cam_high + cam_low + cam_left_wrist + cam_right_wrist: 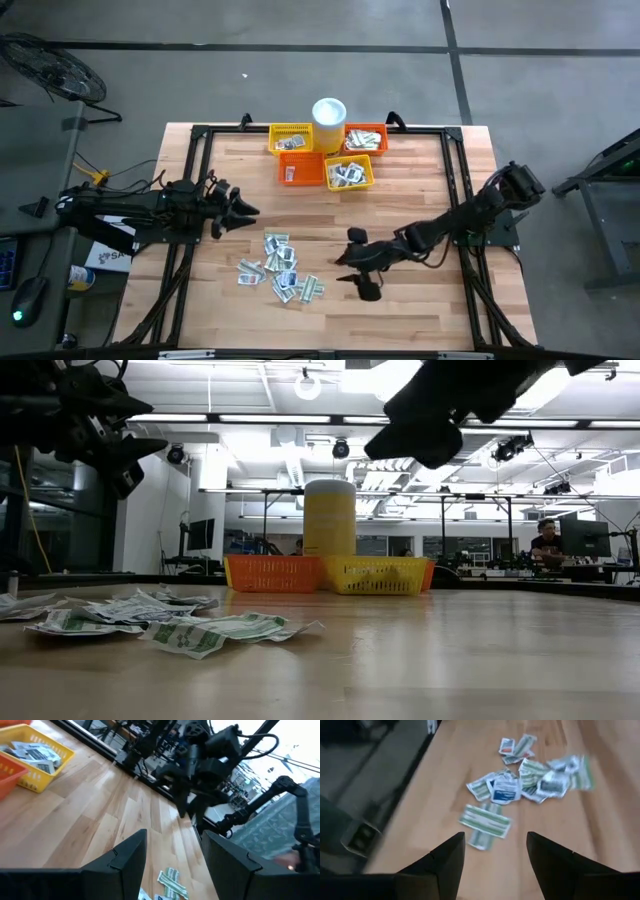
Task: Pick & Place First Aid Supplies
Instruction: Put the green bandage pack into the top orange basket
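Observation:
The first aid supplies [280, 268] lie as a loose pile of small white and green packets flat on the wooden table, near its front left; the right wrist view shows them too [520, 782]. My right gripper [352, 268] hovers open just right of the pile, above the table, with nothing between its fingers. My left gripper [245, 210] waits open at the table's left side, held level above the wood. More packets lie in the yellow baskets [348, 172] at the far edge.
Yellow and orange mesh baskets [301, 168] stand clustered at the far middle of the table with a large yellow white-lidded tub among them. A black frame [460, 200] runs along the table's sides. Bare wood lies between the pile and the baskets.

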`<state>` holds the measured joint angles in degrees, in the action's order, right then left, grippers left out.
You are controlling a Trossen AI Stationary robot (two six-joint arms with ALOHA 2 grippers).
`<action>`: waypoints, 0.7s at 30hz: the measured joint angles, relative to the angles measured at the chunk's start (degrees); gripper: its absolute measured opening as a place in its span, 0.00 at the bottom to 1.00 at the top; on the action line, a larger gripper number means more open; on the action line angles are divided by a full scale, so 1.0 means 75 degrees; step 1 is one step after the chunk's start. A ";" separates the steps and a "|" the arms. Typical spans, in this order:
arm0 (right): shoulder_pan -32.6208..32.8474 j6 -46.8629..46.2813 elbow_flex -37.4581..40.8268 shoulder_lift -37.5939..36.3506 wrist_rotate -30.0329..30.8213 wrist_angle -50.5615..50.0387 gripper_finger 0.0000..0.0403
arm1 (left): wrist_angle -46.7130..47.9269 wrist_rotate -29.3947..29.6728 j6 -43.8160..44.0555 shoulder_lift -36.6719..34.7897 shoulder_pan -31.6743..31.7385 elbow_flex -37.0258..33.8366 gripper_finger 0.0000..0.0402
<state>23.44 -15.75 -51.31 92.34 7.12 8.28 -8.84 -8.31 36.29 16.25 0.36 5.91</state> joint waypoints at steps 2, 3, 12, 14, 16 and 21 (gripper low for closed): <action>0.0053 -0.0646 -0.0122 0.0068 -0.0122 0.0031 0.51 | 0.0001 0.0148 0.0000 0.0000 -0.0002 0.0000 0.48; 0.0088 -0.0815 -0.0193 0.0097 -0.0209 0.0111 0.51 | -0.0002 0.0204 -0.0001 0.0000 -0.0002 0.0000 0.48; 0.0234 -0.3693 -0.0335 0.0101 0.0554 0.0306 0.49 | -0.0029 0.0263 0.0026 0.0000 -0.0002 0.0000 0.48; 0.0225 -0.4595 -0.0332 0.0101 0.0557 0.0220 0.48 | 0.0001 0.0256 0.0027 0.0003 0.0000 0.0000 0.48; 0.0222 -0.5364 -0.0332 0.0101 0.0509 0.0226 0.48 | 0.0013 0.0169 0.0028 0.0000 0.0000 0.0000 0.48; 0.0283 -0.6280 -0.0332 0.0101 0.0595 0.0233 0.46 | 0.0002 0.0127 0.0029 0.0003 -0.0003 0.0000 0.48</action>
<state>25.56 -62.85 -53.80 93.10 11.59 10.03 -8.83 -7.35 36.51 16.27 0.34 5.91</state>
